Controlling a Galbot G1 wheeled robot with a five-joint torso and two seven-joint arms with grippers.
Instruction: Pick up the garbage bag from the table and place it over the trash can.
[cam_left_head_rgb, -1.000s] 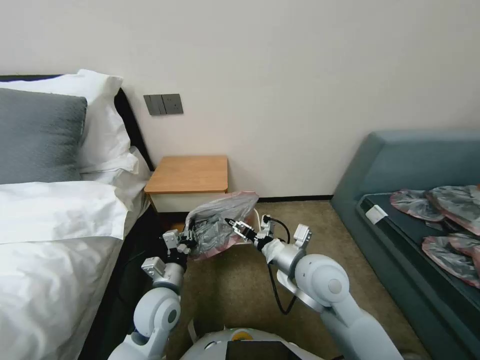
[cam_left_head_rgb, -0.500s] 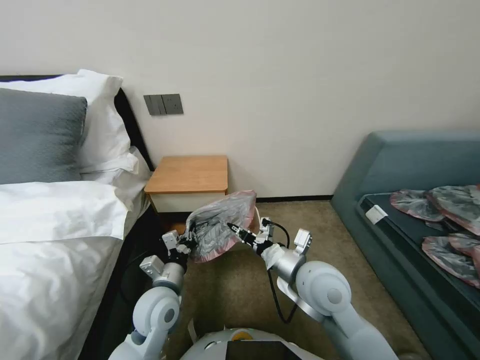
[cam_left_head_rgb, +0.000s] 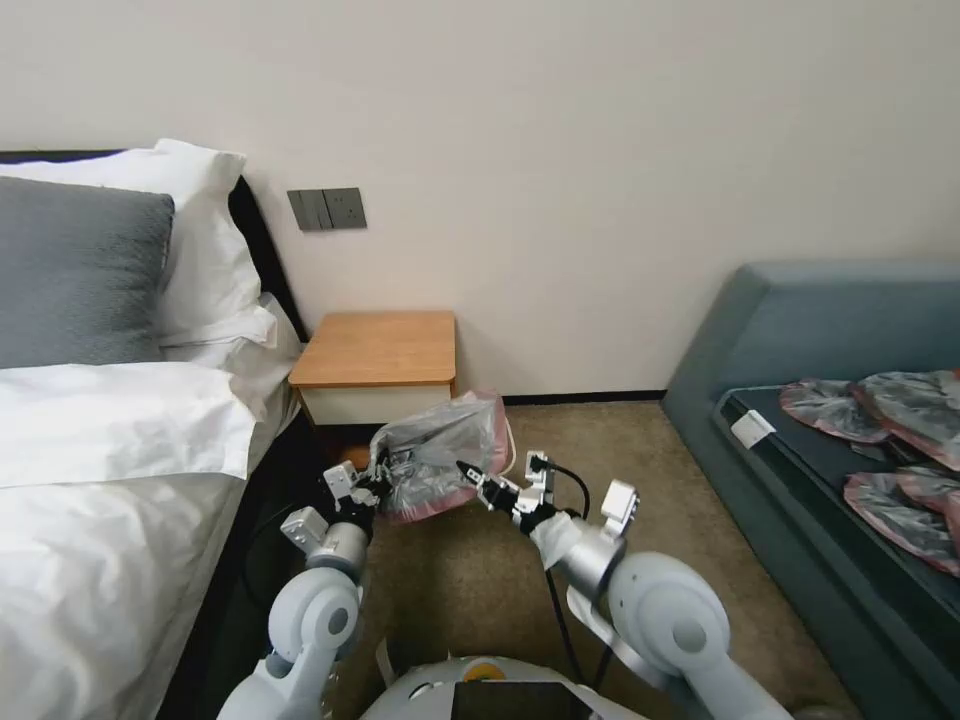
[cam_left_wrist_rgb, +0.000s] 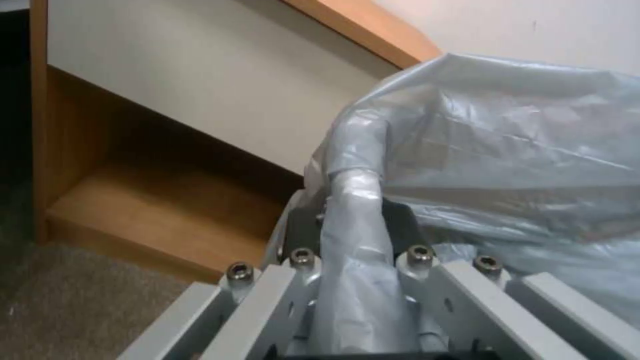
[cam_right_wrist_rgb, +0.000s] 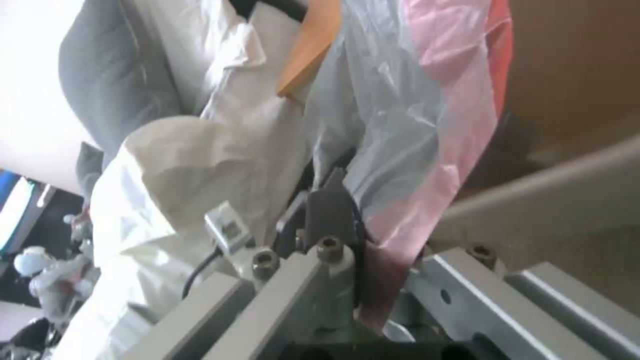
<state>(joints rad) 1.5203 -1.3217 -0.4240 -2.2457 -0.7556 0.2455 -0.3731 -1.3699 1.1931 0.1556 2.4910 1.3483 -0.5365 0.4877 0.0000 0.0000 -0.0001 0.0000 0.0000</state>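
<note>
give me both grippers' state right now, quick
left gripper: shut on the garbage bag, plastic pinched between its fingers.
right gripper: shut on the garbage bag's pinkish edge.

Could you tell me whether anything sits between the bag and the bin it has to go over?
Nothing visible does. Both hands, left hand and right hand, hold the bag stretched in front of the nightstand; a strip of cream bin rim peeks out right behind it.

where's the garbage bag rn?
Head view: the garbage bag hangs stretched between the left gripper and right gripper, both shut on it, just in front of the table.
</note>
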